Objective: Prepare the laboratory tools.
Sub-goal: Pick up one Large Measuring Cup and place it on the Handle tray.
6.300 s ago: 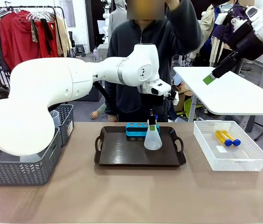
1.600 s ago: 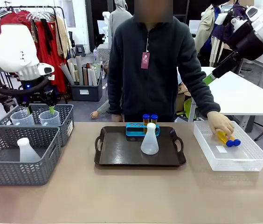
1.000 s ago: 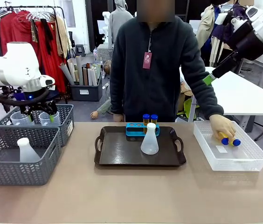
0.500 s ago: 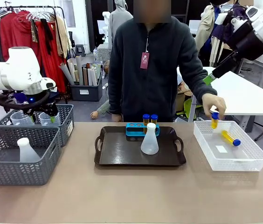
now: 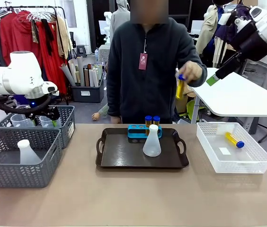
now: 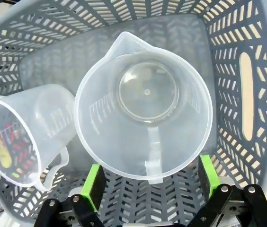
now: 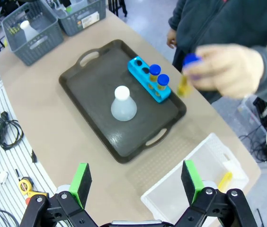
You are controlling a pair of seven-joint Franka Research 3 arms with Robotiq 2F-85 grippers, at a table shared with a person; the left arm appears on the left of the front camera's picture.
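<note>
The left gripper [image 6: 150,180] is spread wide over a measuring beaker [image 6: 145,101] in a grey basket [image 6: 247,94], with a second beaker [image 6: 24,132] tilted at its 9 o'clock. The right gripper [image 7: 136,182] is spread apart and empty. A blue-capped tube [image 5: 179,87] is held in the person's hand [image 5: 191,72], at the blue rack's [image 5: 140,131] 1 o'clock.

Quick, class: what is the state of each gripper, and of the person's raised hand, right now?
Left gripper: open, over a clear beaker in a grey basket.
Right gripper: open, holding nothing.
Person's hand: holding a blue-capped yellow tube.
</note>
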